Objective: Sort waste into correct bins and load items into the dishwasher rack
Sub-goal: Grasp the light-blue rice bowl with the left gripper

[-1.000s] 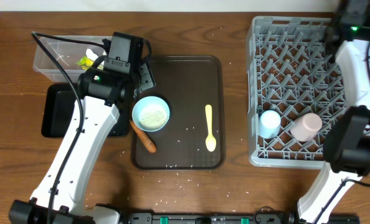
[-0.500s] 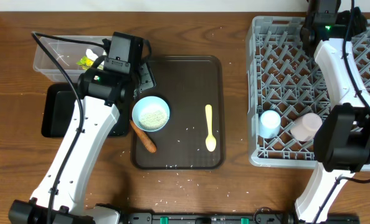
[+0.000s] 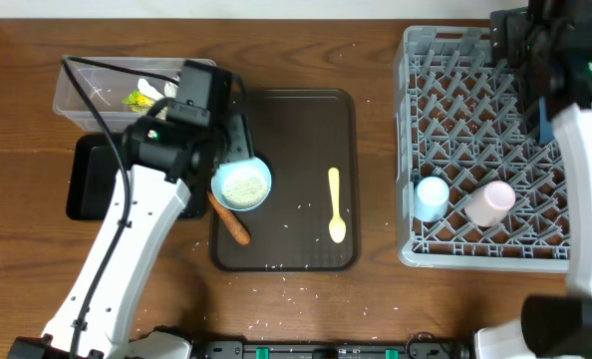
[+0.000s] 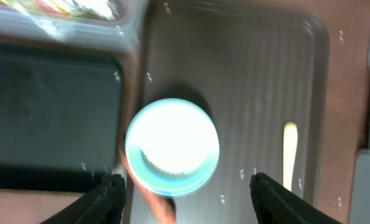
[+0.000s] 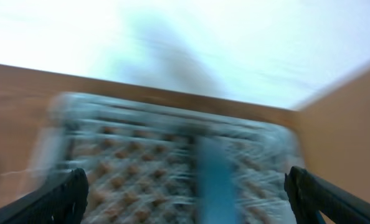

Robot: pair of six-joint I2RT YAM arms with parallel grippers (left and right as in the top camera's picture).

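My left gripper [image 4: 188, 200] is open and hovers over a pale, blue-rimmed bowl [image 4: 172, 146] [image 3: 242, 184] that holds rice. Both fingertips stand apart from the bowl. An orange-brown carrot stick [image 3: 231, 221] lies by the bowl and a pale yellow spoon [image 3: 336, 204] to its right. My right gripper [image 5: 194, 199] is open and holds nothing, above the grey dishwasher rack [image 5: 129, 162] [image 3: 455, 120]. A dark blue plate [image 5: 213, 180] stands on edge in the rack. A light blue cup [image 3: 433, 196] and a pink cup [image 3: 490, 202] sit in the rack's near part.
The bowl, carrot stick and spoon lie on a dark brown serving tray [image 3: 296, 130]. A clear tub [image 3: 97, 95] with tissue and yellow-green scraps stands at the far left, a black tray [image 3: 92, 179] just in front of it. Rice grains are scattered on the wood.
My right arm has swung round over the rack's far right corner and its jaws have spread wide. My left wrist has shifted slightly over the bowl.
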